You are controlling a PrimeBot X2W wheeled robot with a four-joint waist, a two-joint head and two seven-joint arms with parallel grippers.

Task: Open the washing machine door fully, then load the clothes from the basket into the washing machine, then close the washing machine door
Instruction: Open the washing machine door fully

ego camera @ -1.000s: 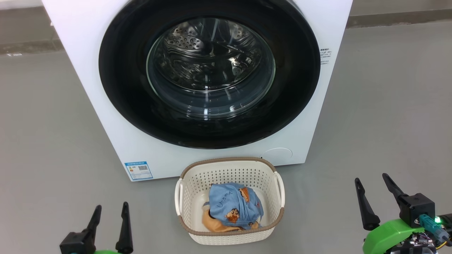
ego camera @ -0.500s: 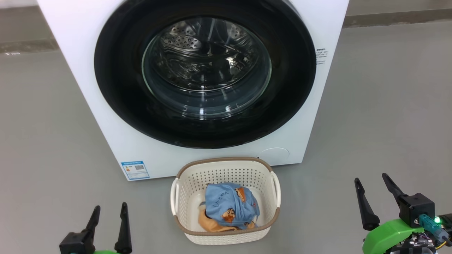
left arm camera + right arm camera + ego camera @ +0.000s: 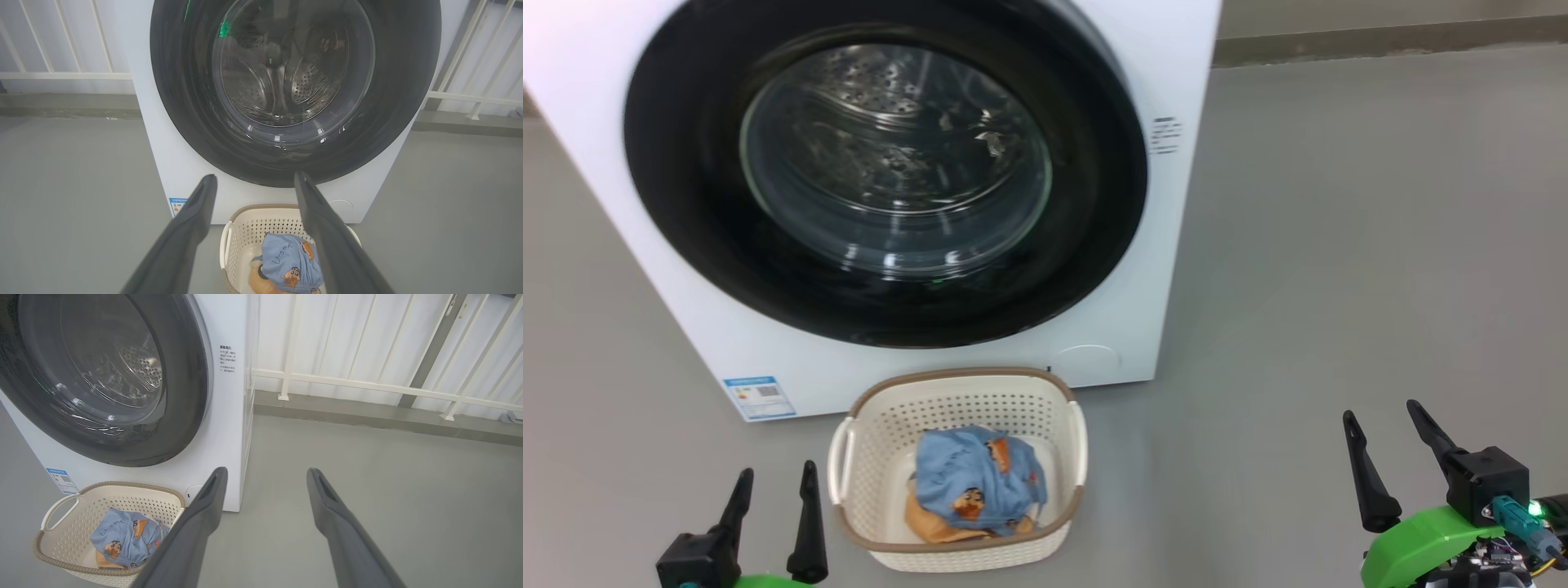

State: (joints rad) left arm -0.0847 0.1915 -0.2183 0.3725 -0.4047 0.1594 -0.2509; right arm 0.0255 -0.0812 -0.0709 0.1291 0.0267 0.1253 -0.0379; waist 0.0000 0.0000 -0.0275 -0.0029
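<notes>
Scene: I face the washing machine, which stands on a grey floor, with both arms held low.
Door position: the washing machine door sits shut against the white front, its glass bowl facing me.
Door axis: it is round, so it has no long axis. No hinge or handle shows, so I cannot tell which edge swings.
Door handling: I judge it rigid and fairly heavy. The glossy black rim looks slippery, so a fingertip hooked behind its edge should beat a pinch on the face.
Basket: the basket stands on the floor just before the machine, below the door. Its longer side seems to run along the machine's front, with a white handle at each end.
Clothes: the clothes lie bundled in the basket, blue print over orange cloth. They look soft, light and floppy, best pinched at the top of the heap.
Left claw: released and empty, near the basket's left end.
Right claw: released and empty, well apart from the basket.
Stage: the door opening is not yet begun.
</notes>
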